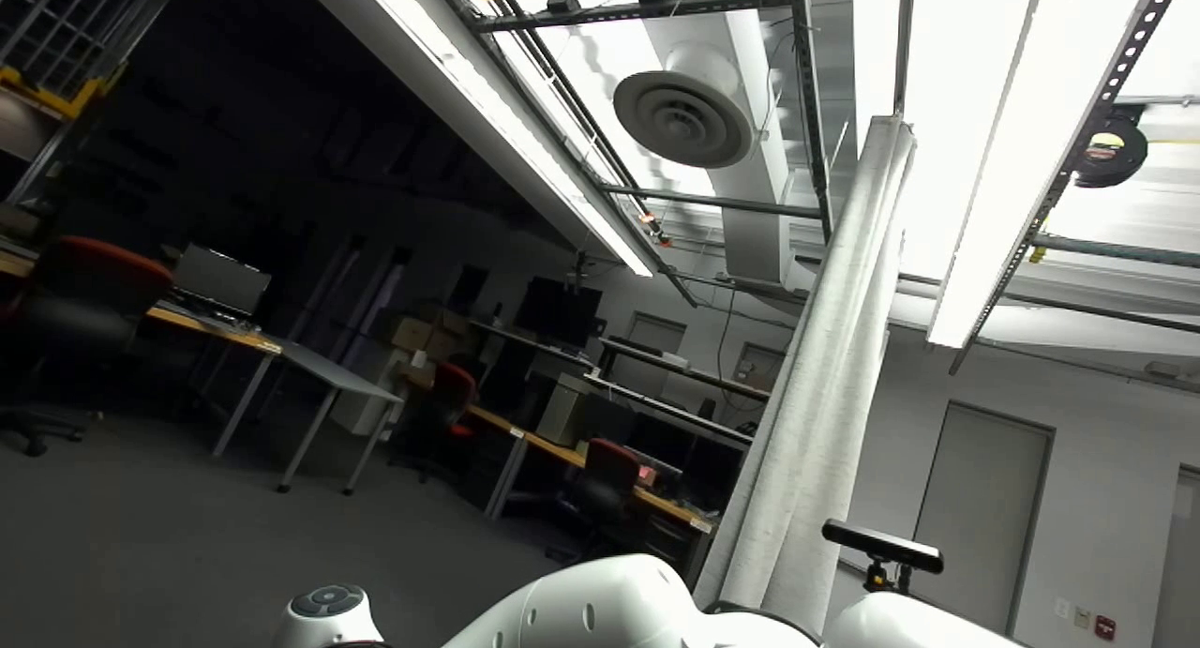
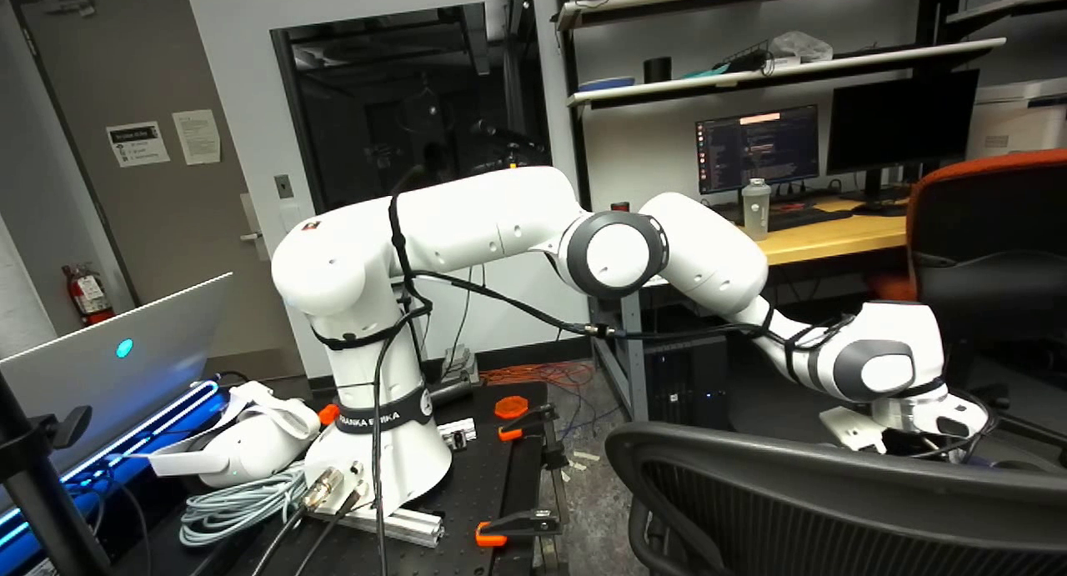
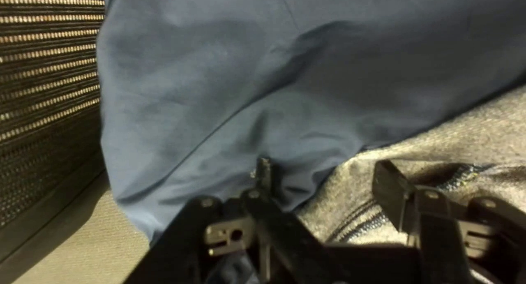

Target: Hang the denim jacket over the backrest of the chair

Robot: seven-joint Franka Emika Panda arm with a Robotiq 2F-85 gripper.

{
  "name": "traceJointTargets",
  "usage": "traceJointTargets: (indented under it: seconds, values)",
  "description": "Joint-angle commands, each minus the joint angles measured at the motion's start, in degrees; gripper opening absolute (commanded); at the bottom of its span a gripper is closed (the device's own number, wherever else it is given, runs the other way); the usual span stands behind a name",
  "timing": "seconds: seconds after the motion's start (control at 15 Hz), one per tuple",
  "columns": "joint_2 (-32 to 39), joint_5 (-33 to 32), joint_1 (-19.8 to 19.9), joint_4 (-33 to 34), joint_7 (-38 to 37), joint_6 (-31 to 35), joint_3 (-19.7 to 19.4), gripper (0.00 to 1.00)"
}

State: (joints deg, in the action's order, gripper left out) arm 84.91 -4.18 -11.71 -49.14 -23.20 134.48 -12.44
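A white robot arm point(image 2: 492, 217) stretches across an exterior view, a black cable point(image 2: 602, 331) slung loosely beneath it; should that slack meet the chair backrest point(image 2: 817, 501) at right, it could snag and stall the swing. At left in the wrist view, ribbed mesh point(image 3: 49, 54), apparently the same backrest, borders blue-grey cloth judged to be the denim jacket point(image 3: 197, 78), bunched beside the mesh and not yet hung; dragged sideways, its edge might catch there. Farther right, the hand point(image 3: 327, 181) stands with fingers point(image 3: 390, 193) spread, one over the jacket, the garment's border in the gap and nothing visibly pinched. Closing here risks nipping only a shallow fold, the likely cause of a slip on the lift. At far right lies tan cloth point(image 3: 481, 136), whether the jacket's own reverse or a separate piece cannot be told; if separate, it could be gripped along with the jacket and spoil the drape.
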Motion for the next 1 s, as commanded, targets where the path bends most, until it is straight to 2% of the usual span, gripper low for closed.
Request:
traceJointTargets:
  seconds: [0.0, 0.27, 0.33, 0.73, 0.8, 0.93]
  values:
    - [0.24, -2.26, -0.21, 1.33, -2.09, -1.90, -0.29, 0.35]
    - [0.93, -1.73, 0.49, 2.65, -1.24, -1.08, 0.84, 0.05]
    - [0.94, -1.56, 0.65, 2.63, -0.99, -0.50, 1.24, 0.00]
    - [0.90, -0.13, 1.73, 2.45, -0.56, 2.49, 3.88, 0.01]
    - [-4.95, 0.74, 3.27, -2.22, 1.91, 2.72, 3.24, 0.01]
    - [-8.38, 0.37, 3.54, -4.90, 1.56, 5.35, 2.36, 0.01]
